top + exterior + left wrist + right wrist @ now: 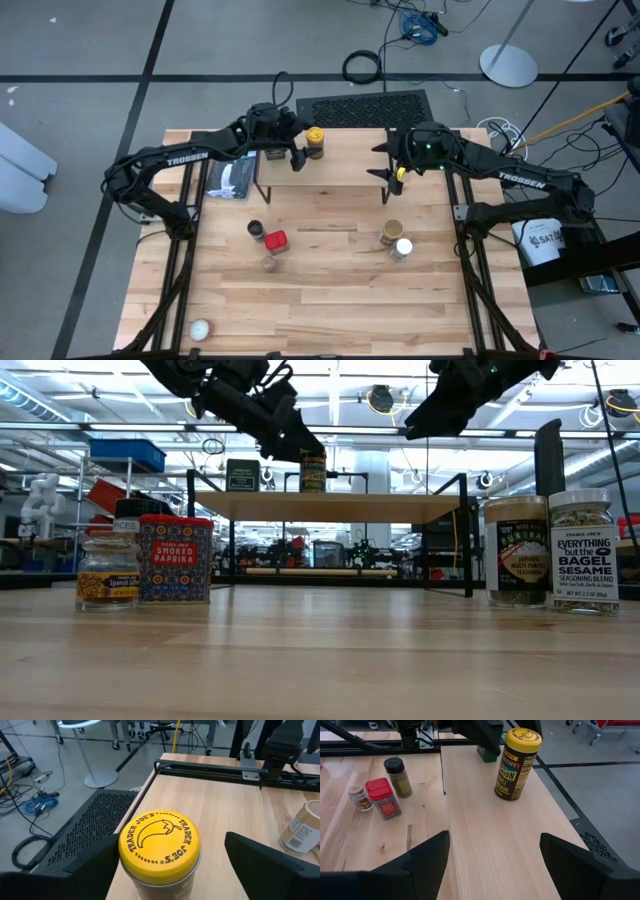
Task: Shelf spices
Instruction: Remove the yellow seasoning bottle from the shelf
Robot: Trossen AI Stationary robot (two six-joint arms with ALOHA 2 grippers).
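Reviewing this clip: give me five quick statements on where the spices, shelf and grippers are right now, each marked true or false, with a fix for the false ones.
1. The yellow-lidded jar stands upright on the shelf. True.
2. The left gripper is shut on the yellow-lidded jar. False: its fingers stand open on either side of the jar, not closed on it.
3. The red tin sits on the shelf. False: it is on the table, in front of the shelf.
4. The right gripper is open and holds nothing. True.
5. The white-lidded jar lies on its side. False: it stands upright beside the tan-lidded jar.
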